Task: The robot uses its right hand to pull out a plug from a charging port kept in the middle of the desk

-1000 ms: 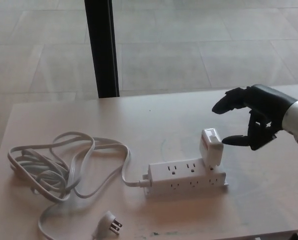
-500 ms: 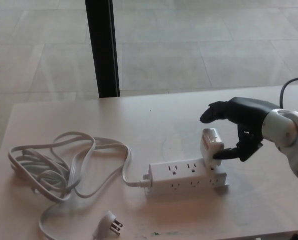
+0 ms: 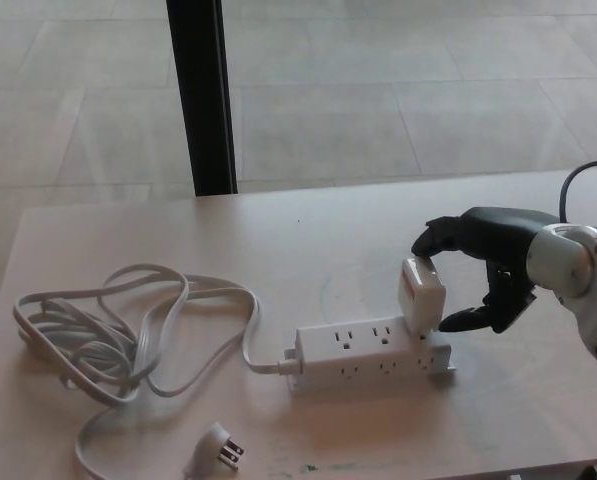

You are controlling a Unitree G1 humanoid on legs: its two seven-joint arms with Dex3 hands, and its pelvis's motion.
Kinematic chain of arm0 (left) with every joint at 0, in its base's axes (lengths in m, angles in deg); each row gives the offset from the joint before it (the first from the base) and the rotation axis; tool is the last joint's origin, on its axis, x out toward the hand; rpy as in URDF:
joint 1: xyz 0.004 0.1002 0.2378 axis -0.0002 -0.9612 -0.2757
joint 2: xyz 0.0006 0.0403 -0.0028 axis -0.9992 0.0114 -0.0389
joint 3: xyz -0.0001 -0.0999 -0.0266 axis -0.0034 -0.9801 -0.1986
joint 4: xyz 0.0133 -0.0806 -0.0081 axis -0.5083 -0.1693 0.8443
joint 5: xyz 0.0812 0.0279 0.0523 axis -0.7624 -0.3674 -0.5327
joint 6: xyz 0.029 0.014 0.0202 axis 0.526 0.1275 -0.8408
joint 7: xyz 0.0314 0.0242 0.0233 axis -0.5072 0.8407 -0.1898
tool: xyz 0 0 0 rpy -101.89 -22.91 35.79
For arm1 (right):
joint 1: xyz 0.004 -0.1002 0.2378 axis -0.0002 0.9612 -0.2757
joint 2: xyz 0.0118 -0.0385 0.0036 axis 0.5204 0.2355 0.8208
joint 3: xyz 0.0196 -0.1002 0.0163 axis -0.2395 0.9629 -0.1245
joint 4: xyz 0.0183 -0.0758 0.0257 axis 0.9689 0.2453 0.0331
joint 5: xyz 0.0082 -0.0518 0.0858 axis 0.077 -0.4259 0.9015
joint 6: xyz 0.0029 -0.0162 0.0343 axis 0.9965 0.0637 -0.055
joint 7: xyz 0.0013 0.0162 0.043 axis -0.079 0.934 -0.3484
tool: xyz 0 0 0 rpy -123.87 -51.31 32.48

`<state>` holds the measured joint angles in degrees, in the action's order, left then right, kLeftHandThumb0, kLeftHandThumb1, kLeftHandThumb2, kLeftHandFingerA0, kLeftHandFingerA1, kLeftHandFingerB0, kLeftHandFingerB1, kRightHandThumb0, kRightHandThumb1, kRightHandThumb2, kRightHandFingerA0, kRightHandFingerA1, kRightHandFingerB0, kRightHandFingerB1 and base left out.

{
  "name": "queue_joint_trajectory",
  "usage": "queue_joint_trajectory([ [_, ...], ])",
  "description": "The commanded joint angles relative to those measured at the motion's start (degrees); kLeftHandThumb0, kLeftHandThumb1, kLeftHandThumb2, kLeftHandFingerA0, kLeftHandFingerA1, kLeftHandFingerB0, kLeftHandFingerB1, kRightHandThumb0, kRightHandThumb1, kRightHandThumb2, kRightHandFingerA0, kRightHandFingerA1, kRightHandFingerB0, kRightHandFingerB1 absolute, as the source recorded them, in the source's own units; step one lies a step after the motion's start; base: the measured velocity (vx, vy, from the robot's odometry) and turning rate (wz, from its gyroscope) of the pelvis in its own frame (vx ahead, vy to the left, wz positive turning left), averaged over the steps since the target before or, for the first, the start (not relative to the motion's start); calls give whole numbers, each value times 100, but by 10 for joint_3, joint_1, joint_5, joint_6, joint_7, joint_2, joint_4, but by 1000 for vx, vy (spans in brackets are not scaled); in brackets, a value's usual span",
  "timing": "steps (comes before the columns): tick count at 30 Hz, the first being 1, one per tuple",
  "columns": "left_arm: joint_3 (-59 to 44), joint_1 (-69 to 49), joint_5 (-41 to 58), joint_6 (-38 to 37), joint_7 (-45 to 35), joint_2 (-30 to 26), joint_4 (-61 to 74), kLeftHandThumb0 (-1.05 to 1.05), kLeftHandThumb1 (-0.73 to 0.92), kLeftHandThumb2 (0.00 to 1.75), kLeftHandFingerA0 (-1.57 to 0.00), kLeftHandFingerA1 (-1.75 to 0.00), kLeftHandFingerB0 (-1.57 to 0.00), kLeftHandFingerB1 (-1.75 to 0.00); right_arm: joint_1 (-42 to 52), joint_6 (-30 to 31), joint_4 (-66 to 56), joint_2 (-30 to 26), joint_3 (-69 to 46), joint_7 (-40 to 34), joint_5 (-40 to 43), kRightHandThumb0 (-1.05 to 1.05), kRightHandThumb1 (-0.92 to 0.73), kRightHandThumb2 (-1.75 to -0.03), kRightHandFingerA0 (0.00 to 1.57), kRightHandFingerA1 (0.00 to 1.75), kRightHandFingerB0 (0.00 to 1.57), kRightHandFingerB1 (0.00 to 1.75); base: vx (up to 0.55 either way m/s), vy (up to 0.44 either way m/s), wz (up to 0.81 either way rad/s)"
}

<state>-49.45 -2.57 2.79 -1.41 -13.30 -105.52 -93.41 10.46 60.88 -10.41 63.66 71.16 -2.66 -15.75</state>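
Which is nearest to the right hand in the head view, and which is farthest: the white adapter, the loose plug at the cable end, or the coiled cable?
From the right hand:
1. White adapter, plugged in at the right end of the power strip, between the fingers.
2. Loose plug, near the desk's front edge, left of the strip.
3. Coiled cable, far left of the desk.

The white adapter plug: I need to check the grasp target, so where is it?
In the head view, the adapter plug stands at the power strip's right end, right of centre on the desk, between the right hand's fingers.

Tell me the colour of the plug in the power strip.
White plug, seen in the head view.
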Motion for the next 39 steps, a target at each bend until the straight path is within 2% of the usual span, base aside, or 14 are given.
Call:
queue_joint_trajectory([
  [1, -3, -1, 8, -11, -3, -10, 1, -65, 70, 61, -76, -62, -69, -57, -2, 2, 4, 10, -9, 22, -16, -69, -60, -59, 64, 113, 38, 35, 0, 0, 0],
  [3, -4, 0, 10, -11, -5, -10, 1, -65, 70, 61, -76, -62, -69, -57, -3, 4, 5, 13, -11, 25, -18, -69, -60, -59, 64, 113, 38, 35, 0, 0, 0],
  [4, -3, 0, 9, -12, -7, -10, 1, -65, 72, 62, -74, -60, -68, -55, -3, 5, 5, 18, -12, 27, -19, -66, -62, -59, 60, 91, 42, 35, 0, 0, 0],
  [6, -2, 1, 9, -13, -2, -9, 2, -67, 73, 62, -76, -62, -68, -54, 4, 6, -2, 26, -20, 25, -15, -59, -62, -59, 63, 81, 49, 38, 0, 0, 0],
  [8, -4, 6, 10, -8, 5, -8, -3, -62, 76, 63, -79, -59, -68, -50, 7, -1, 3, 37, -24, 11, -20, -56, -62, -59, 69, 95, 48, 39, 0, 0, 0],
  [16, -12, 17, 16, -8, 6, -6, -16, -63, 78, 63, -82, -62, -69, -51, 13, -23, 5, 41, -36, -3, -32, -49, -62, -60, 71, 104, 54, 47, 0, 0, 0],
  [22, -19, 17, 19, -5, 9, -2, -11, -65, 81, 65, -82, -57, -66, -48, 26, -21, 8, 40, -37, -11, -47, -31, -60, -61, 74, 142, 60, 57, 0, 0, 0],
  [24, -17, 18, 15, -4, 16, -2, -9, -65, 82, 65, -82, -59, -66, -48, 33, -28, 13, 47, -36, -21, -50, -29, -60, -60, 77, 142, 62, 58, 0, 0, 0],
  [28, -11, 22, 10, -1, 18, 0, -6, -67, 84, 66, -82, -58, -64, -46, 38, -18, 18, 56, -35, -9, -46, -38, -56, -57, 84, 119, 90, 59, 0, 0, 0],
  [29, -12, 22, 11, -1, 19, -1, -4, -67, 84, 66, -82, -58, -65, -47, 36, -17, 22, 58, -31, -5, -49, -38, -56, -58, 85, 126, 94, 59, 0, 0, 0],
  [31, -12, 23, 11, -1, 20, -2, -2, -66, 85, 66, -82, -58, -65, -47, 31, -5, 23, 61, -27, 4, -55, -37, -58, -59, 86, 123, 95, 58, 0, 0, 0],
  [32, -10, 23, 11, 4, 14, -4, 1, -67, 86, 66, -82, -57, -64, -45, 27, -8, 27, 57, -16, 13, -65, -32, -57, -66, 85, 146, 99, 63, 0, 0, 0],
  [37, -15, 30, 17, 12, 15, -3, -1, -68, 86, 66, -83, -57, -65, -44, 32, 0, 24, 51, -14, 10, -75, -33, -53, -61, 83, 147, 97, 66, 0, 0, 0],
  [39, -14, 33, 15, 8, 14, -2, -9, -68, 86, 66, -84, -59, -66, -45, 48, -13, 12, 42, -10, -13, -90, -32, -56, -69, 86, 149, 86, 64, 0, 0, 0],
])
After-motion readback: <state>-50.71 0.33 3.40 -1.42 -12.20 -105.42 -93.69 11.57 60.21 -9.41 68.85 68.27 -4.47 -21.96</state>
